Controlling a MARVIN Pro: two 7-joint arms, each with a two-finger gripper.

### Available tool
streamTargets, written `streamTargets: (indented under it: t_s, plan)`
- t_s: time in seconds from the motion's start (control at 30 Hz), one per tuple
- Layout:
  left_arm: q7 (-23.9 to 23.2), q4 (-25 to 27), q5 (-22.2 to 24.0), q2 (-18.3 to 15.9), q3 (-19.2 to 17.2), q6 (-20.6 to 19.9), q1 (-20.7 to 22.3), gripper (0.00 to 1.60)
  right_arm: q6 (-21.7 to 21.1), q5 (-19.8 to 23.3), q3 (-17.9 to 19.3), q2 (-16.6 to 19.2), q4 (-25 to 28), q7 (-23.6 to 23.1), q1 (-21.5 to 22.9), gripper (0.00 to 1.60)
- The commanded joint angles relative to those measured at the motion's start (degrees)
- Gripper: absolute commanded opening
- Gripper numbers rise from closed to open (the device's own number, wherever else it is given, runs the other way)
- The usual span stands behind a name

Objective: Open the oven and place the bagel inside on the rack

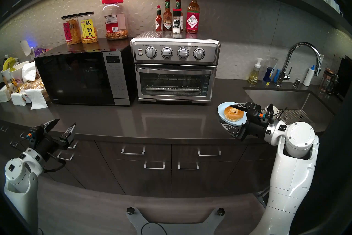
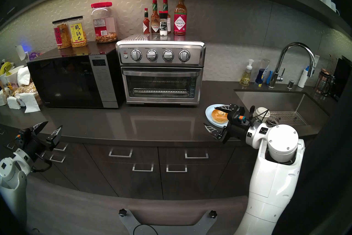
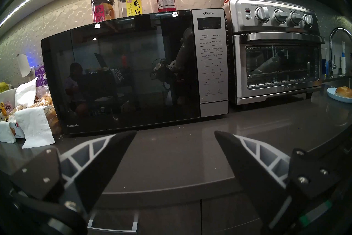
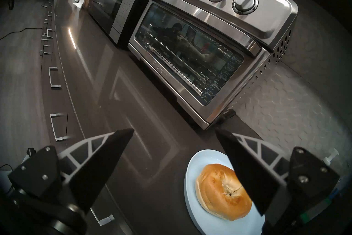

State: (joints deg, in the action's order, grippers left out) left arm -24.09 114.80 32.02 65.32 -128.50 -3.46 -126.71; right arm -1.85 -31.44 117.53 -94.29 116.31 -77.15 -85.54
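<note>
Bare desk stretches open before the oven, its glass door shut; the microwave crowds its left flank, a plate sits to its front right.

Your dark desk is carrying the microwave at centre left, the oven mid-frame, and the blue plate at right, beside the sink.

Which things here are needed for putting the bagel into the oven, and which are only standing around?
Needed:
- oven, door shut
- rack
- bagel on plate
- right hand, open

Standing around:
- microwave
- snack jars
- sauce bottles
- faucet
</note>
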Motion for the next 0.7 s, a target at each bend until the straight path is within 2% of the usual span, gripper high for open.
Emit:
streamTargets:
  t_s: [0.0, 0.67]
  plan:
    - [0.05, 0.58, -0.30, 0.01, -0.24, 0.48, -0.02, 1.60, 0.00, 0.22, -0.01, -0.02, 0.77, 0.01, 0.33, 1.60]
    - [-0.05, -0.65, -4.21, 0.31, 0.42, 4.67, 0.45, 1.60, -0.01, 0.23, -0.02, -0.01, 0.77, 0.02, 0.32, 1.60]
